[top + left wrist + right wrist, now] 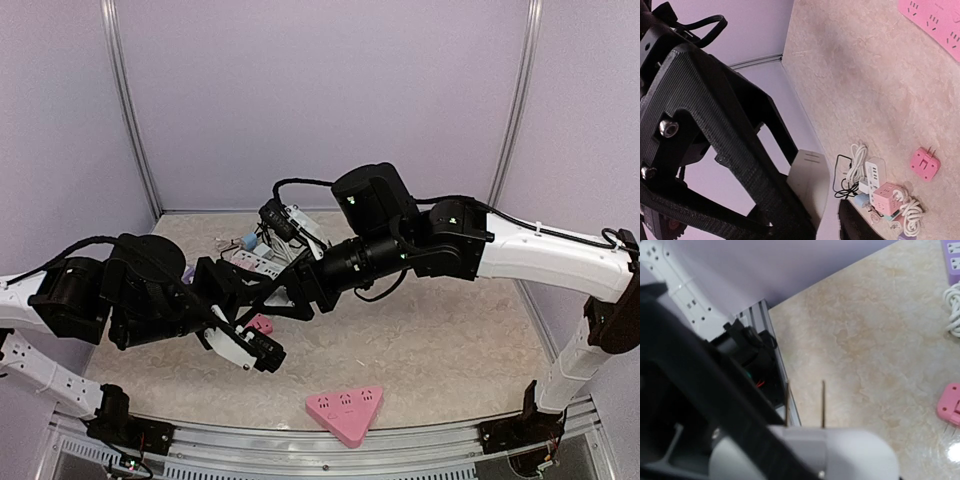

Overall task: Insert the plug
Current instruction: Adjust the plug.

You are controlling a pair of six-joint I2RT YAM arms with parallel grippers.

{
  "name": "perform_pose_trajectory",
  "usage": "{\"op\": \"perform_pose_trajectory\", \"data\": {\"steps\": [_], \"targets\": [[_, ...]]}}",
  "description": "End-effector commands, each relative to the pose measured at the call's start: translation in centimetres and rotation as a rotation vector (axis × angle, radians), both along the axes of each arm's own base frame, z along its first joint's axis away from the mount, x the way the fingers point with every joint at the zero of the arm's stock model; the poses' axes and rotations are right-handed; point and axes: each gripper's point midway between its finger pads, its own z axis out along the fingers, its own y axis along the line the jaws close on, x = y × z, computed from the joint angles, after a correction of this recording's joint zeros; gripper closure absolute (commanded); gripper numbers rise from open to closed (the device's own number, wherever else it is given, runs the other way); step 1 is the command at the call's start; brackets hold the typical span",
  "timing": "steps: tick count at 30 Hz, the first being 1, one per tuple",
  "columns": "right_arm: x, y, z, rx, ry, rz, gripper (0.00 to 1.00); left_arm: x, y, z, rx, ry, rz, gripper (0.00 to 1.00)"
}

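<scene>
barely inside the table (450, 330) edge lies pink strip (345, 412).

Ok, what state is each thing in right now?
right gripper, shut on white plug
white plug, held, prongs bare, not inserted
pink triangular strip, flat on table, sockets empty
pink adapter, loose on table, unplugged
white cable, coiled beside pink cube socket
left gripper, jaws unclear

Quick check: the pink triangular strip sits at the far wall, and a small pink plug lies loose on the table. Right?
Not quite. The strip lies at the near edge, not at the far wall; the top view shows it. The pink plug does lie loose on the table.
</scene>
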Motion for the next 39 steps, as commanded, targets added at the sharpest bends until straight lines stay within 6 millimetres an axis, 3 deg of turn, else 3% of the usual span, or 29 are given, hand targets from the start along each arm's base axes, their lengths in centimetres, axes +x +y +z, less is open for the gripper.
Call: {"op": "perform_pose_trajectory", "data": {"steps": [1, 6, 9, 11, 12, 13, 14, 15, 17, 20, 21, 26, 27, 31, 35, 39], "targets": [[-1.0, -0.2, 1.5, 0.048, -0.024, 0.042, 0.79, -0.2, -0.1, 0.8, -0.024, 0.02, -0.001, 0.67], [-1.1, -0.5, 1.8, 0.055, -0.041, 0.049, 0.79, 0.5, 0.6, 1.1, -0.037, 0.013, 0.045, 0.97], [-1.2, -0.4, 1.7, 0.057, -0.043, 0.056, 0.77, 0.6, 0.7, 1.2, -0.043, 0.007, 0.054, 1.0], [-1.1, -0.5, 1.7, 0.057, -0.052, 0.052, 0.62, 0.7, 0.7, 1.6, -0.065, 0.006, 0.062, 1.0], [-1.0, -0.7, 1.8, 0.056, -0.064, 0.044, 0.46, 0.8, 0.7, 1.8, -0.079, 0.009, 0.067, 1.0], [-0.7, -1.1, 2.0, 0.054, -0.085, 0.03, 0.2, 0.9, 0.7, 2.1, -0.096, 0.017, 0.075, 1.0], [-0.4, -1.5, 2.2, 0.051, -0.112, 0.014, 0.04, 0.9, 0.7, 2.4, -0.122, 0.037, 0.084, 1.0], [0.0, -2.2, 2.5, 0.05, -0.144, -0.01, 0.01, 1.0, 0.8, 2.8, -0.149, 0.06, 0.097, 1.0], [0.6, -3.7, 3.9, 0.073, -0.221, -0.053, 0.0, 1.2, 0.9, 3.7, -0.214, 0.132, 0.126, 1.0], [0.5, -6.4, 7.4, 0.207, -0.363, -0.093, 0.0, 1.1, 0.8, 5.4, -0.327, 0.29, 0.162, 1.0], [0.2, -7.4, 7.5, 0.248, -0.411, -0.09, 0.0, 1.0, 0.6, 5.8, -0.353, 0.351, 0.169, 1.0], [-1.1, -11.0, 11.1, 0.468, -0.68, -0.097, 0.0, -0.7, -0.5, 10.4, -0.525, 0.802, 0.154, 1.0], [-1.3, -11.1, 11.6, 0.472, -0.702, -0.084, 0.0, -1.4, -1.0, 11.4, -0.544, 0.891, 0.129, 1.0], [-2.3, -9.1, 12.2, 0.404, -0.703, 0.044, 0.0, -4.0, -2.7, 11.6, -0.512, 1.072, 0.039, 1.0], [-2.8, -7.3, 12.6, 0.389, -0.683, 0.122, 0.02, -3.9, -3.2, 11.3, -0.5, 1.069, 0.036, 1.0], [-3.1, -6.7, 13.8, 0.447, -0.691, 0.135, 0.15, -4.0, -3.4, 11.5, -0.498, 1.07, 0.027, 1.0]]}}
